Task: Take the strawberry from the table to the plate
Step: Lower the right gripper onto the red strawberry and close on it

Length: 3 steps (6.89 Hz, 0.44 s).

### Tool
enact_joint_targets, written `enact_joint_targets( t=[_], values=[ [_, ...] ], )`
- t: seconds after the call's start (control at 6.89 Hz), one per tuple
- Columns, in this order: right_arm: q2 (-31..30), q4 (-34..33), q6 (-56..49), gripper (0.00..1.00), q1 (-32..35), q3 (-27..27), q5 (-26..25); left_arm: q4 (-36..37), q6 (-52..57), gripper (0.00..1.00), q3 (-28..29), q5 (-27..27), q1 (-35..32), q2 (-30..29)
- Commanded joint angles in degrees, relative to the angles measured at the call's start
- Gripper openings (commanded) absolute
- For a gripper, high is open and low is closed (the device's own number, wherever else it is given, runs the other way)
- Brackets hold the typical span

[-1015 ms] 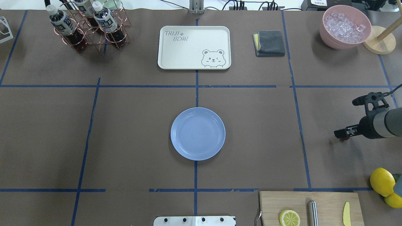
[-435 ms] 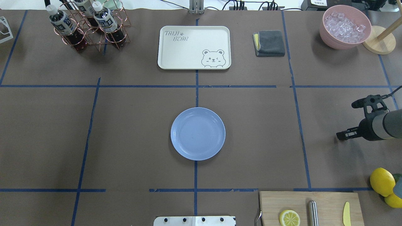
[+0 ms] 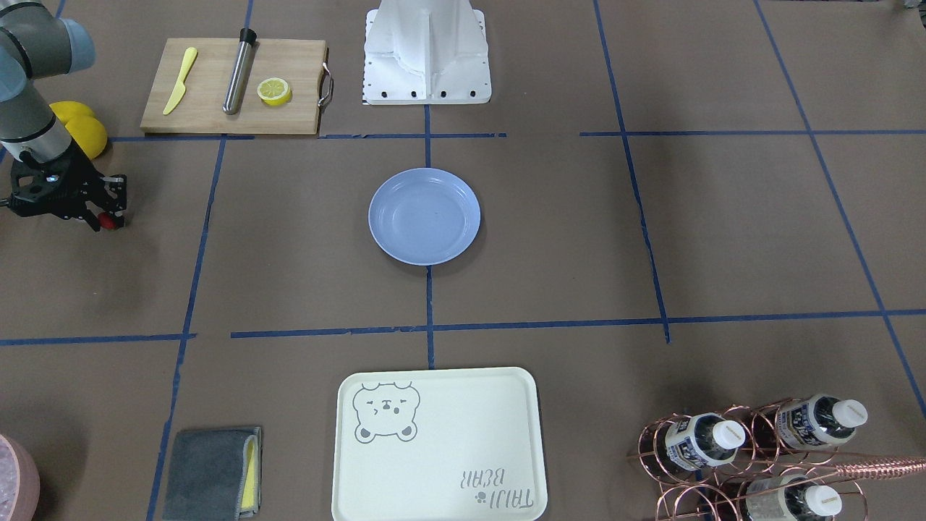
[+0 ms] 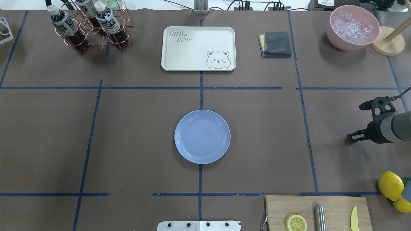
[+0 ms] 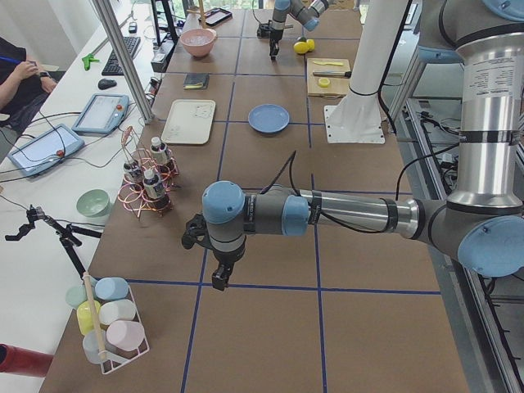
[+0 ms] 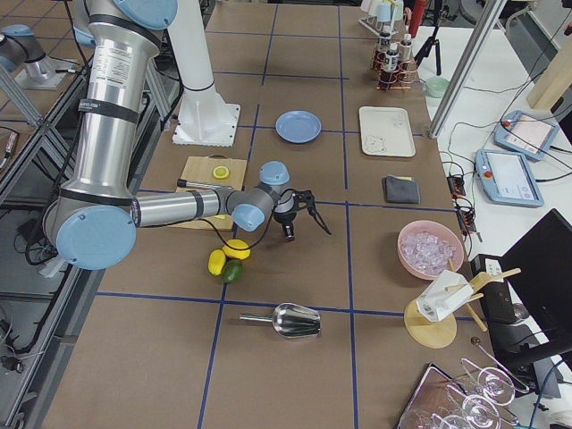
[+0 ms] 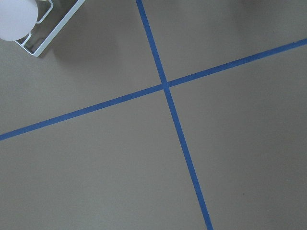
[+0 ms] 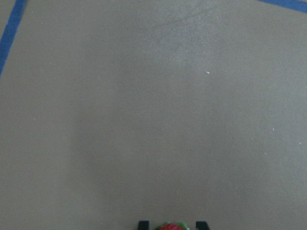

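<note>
The strawberry (image 3: 107,223) is a small red berry at the tip of my right gripper (image 3: 105,217), near the table's right end. In the right wrist view the strawberry (image 8: 170,226) sits between the two dark fingertips (image 8: 201,224), with the gripper closing on it. In the overhead view the right gripper (image 4: 350,138) hides the berry. The light-blue plate (image 4: 202,137) lies bare at the middle of the brown table (image 4: 128,134), well to the gripper's left. My left gripper (image 5: 219,278) shows only in the exterior left view, and I cannot tell whether it is open or shut.
Whole lemons (image 4: 390,185) lie just behind the right arm. A wooden cutting board (image 4: 334,205) carries a lemon half, a steel rod and a yellow knife. At the far side stand a cream bear tray (image 4: 198,48), a grey cloth (image 4: 275,44), a pink ice bowl (image 4: 352,27) and a bottle rack (image 4: 93,29).
My right gripper has shifted slightly to the right in the overhead view. The red berry seen at its tip before is now hidden under it.
</note>
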Motion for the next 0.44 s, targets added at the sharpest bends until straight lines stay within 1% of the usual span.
enact_joint_targets(
  t=[0.0, 0.15, 0.29],
  values=[
    [1.5, 0.29, 1.38, 0.0, -0.17, 1.52, 0.21, 0.0, 0.0, 1.0, -0.09, 0.0, 0.0, 0.02],
    [6.12, -1.19, 7.74, 0.0, -0.44, 3.89, 0.56, 0.0, 0.0, 1.0, 0.0, 0.0, 0.0, 0.02],
    [13.39, -8.07, 10.85, 0.0, -1.05, 5.48, 0.65, 0.0, 0.0, 1.0, 0.0, 0.0, 0.0, -0.07]
  ],
)
